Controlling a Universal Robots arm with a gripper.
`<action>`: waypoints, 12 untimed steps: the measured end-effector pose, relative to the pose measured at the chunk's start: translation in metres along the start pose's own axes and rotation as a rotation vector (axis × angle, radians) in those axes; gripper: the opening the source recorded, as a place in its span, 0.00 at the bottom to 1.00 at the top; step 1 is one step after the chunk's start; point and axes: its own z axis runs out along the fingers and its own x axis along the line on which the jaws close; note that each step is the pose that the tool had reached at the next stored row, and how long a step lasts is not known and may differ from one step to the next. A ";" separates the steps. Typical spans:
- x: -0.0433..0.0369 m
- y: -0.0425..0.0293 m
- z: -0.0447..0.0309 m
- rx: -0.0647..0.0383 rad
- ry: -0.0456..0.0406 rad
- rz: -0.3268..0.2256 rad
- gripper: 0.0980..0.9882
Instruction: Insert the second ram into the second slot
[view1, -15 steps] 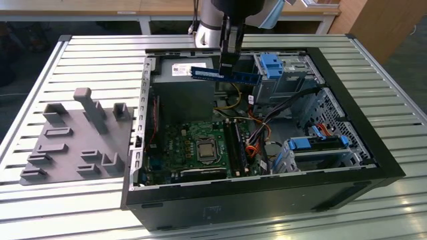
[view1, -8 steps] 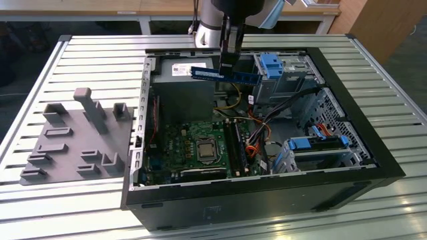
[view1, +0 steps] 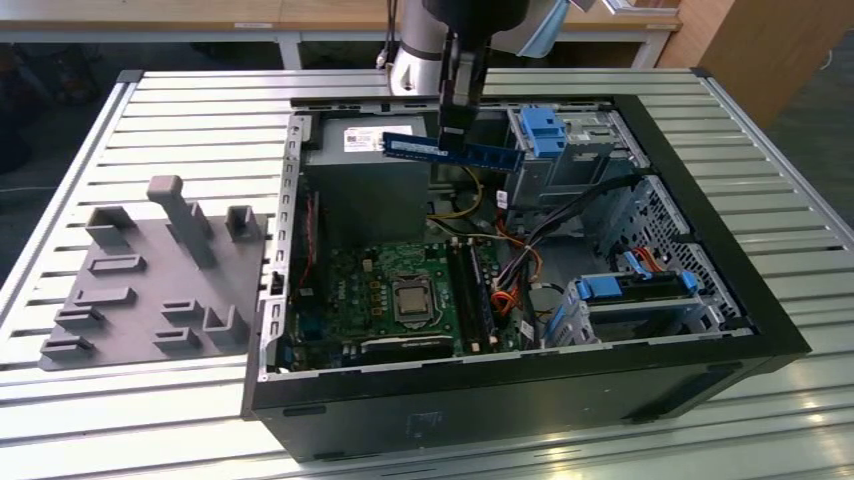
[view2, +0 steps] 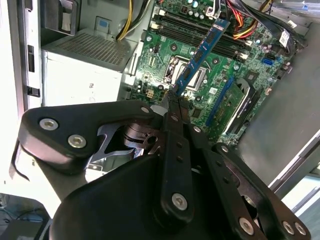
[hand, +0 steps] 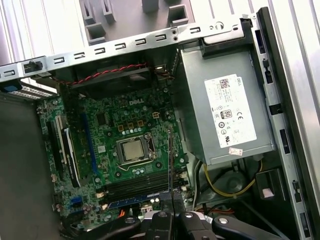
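Observation:
The second ram (view1: 449, 151) is a thin blue stick, held level above the open computer case (view1: 694, 250) near its far side. My gripper (view1: 457, 128) comes down from above and is shut on the stick's upper edge. In the second wrist view the ram (view2: 202, 52) runs out from my gripper (view2: 173, 96) over the green motherboard (view2: 165, 55). In the first wrist view it shows edge-on as a thin line (hand: 170, 160) above the dark memory slots (hand: 135, 184). In the exterior view the slots (view1: 470, 290) lie beside the processor socket (view1: 410, 297), well below the stick.
A grey power supply (hand: 225, 110) fills the case corner beside the board. Blue drive cages (view1: 547, 130) and loose cables (view1: 514, 270) crowd the exterior view's right side. A grey fixture block (view1: 147, 270) stands on the slatted table at the exterior view's left.

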 end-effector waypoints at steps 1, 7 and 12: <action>0.0000 0.0000 0.0000 0.000 -0.0002 0.005 0.02; 0.0000 0.0000 0.0000 0.000 -0.0012 0.030 0.02; 0.0000 0.0000 0.0000 0.001 -0.0023 0.061 0.02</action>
